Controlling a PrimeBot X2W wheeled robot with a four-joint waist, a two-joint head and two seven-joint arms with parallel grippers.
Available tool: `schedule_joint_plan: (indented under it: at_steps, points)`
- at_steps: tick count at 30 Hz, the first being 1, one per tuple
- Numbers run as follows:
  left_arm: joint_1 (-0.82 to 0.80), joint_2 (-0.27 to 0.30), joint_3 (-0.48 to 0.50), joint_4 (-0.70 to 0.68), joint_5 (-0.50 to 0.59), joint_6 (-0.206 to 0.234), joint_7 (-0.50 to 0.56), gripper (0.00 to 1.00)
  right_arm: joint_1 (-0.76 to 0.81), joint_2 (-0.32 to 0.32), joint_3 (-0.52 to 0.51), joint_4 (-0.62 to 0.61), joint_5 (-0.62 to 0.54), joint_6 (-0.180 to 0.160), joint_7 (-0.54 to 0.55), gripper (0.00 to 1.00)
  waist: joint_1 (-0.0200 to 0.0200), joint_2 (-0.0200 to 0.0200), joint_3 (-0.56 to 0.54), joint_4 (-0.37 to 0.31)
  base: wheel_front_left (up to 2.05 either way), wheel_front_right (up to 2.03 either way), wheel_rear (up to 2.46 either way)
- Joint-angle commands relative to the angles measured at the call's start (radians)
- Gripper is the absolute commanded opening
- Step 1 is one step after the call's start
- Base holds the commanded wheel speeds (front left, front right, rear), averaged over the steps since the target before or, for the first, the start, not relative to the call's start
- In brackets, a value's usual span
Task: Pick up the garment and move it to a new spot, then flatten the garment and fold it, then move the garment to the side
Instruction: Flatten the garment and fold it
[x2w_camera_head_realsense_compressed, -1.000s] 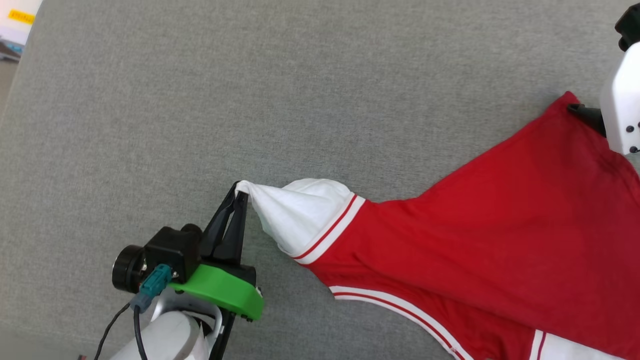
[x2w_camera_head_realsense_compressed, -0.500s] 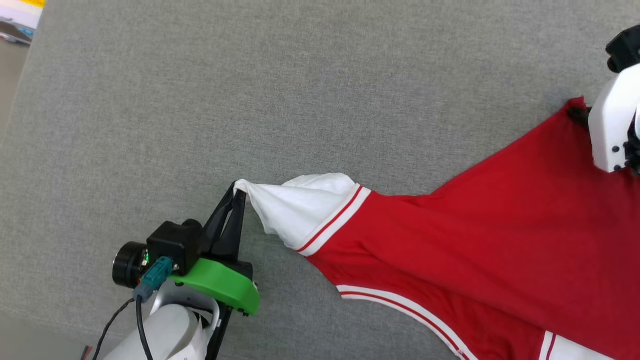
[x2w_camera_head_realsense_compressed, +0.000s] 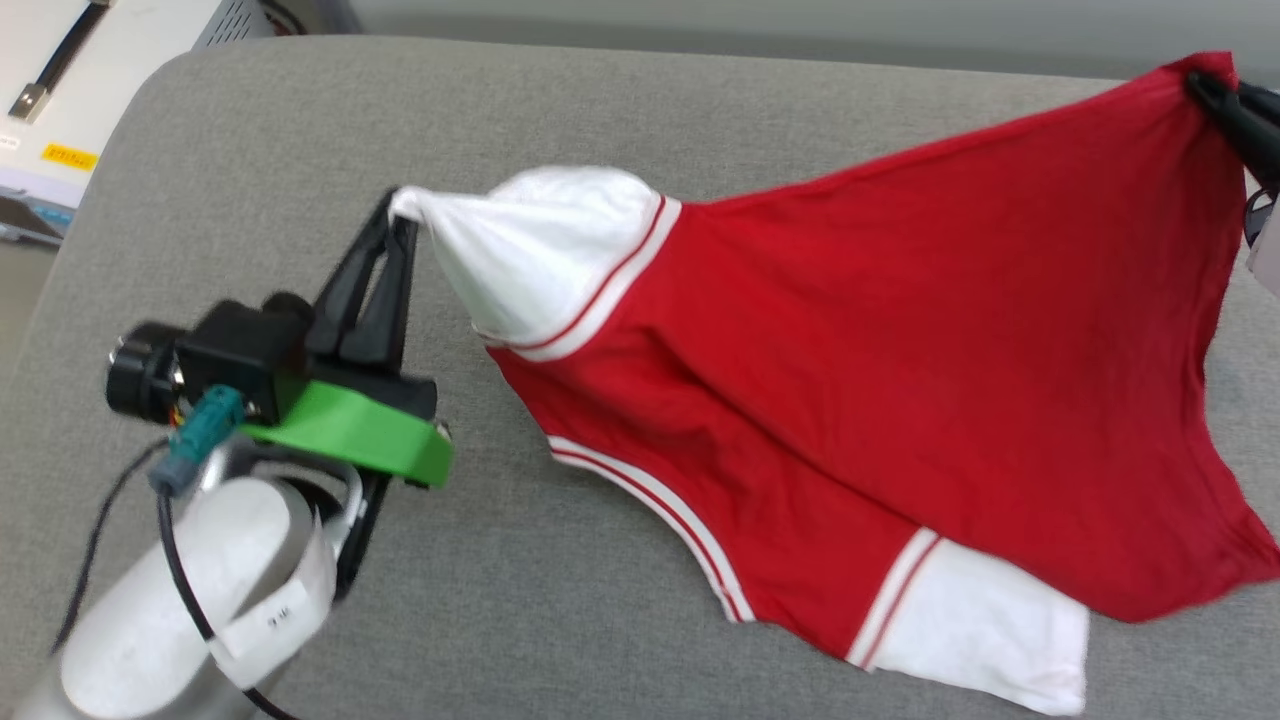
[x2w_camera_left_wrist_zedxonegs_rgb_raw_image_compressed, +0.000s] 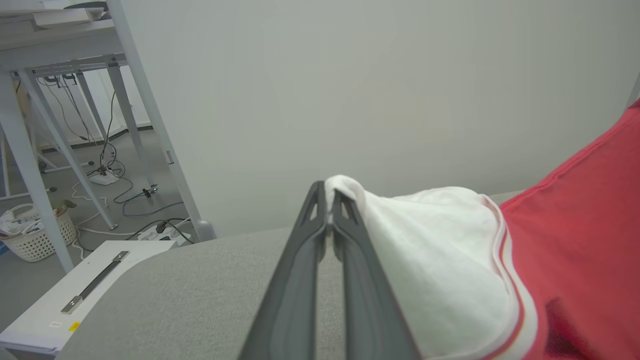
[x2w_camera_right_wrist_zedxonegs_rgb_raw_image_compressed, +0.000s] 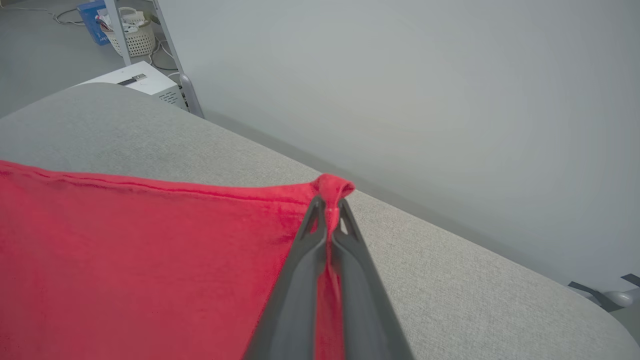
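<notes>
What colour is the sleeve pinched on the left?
White sleeve with a red stripe near the red shirt; the head view shows it best.

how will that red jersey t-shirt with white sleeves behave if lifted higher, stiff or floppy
Likely floppy: the red jersey T-shirt with white sleeves sags between the left gripper, pinching a sleeve tip, and the right gripper, pinching a red corner. Probably light, since thin pinches carry it. The free lower sleeve may drag on the grey upholstered surface.
</notes>
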Motion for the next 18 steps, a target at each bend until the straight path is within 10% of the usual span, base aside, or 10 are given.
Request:
schedule_joint_plan:
  at_steps: [1,18]
  points:
    - [-0.063,0.015,0.010,-0.010,0.017,-0.012,0.013,0.00,0.012,-0.006,-0.016,-0.022,0.001,-0.001,-0.017,0.00,0.0000,0.0000,-0.046,-0.056,0.00,0.00,0.00]
    - [-0.841,-0.051,0.026,0.148,0.097,-0.225,0.196,0.00,-0.303,0.096,-0.259,-0.091,-0.151,-0.001,0.011,0.00,0.0000,0.0000,0.181,-0.124,0.00,0.00,0.00]
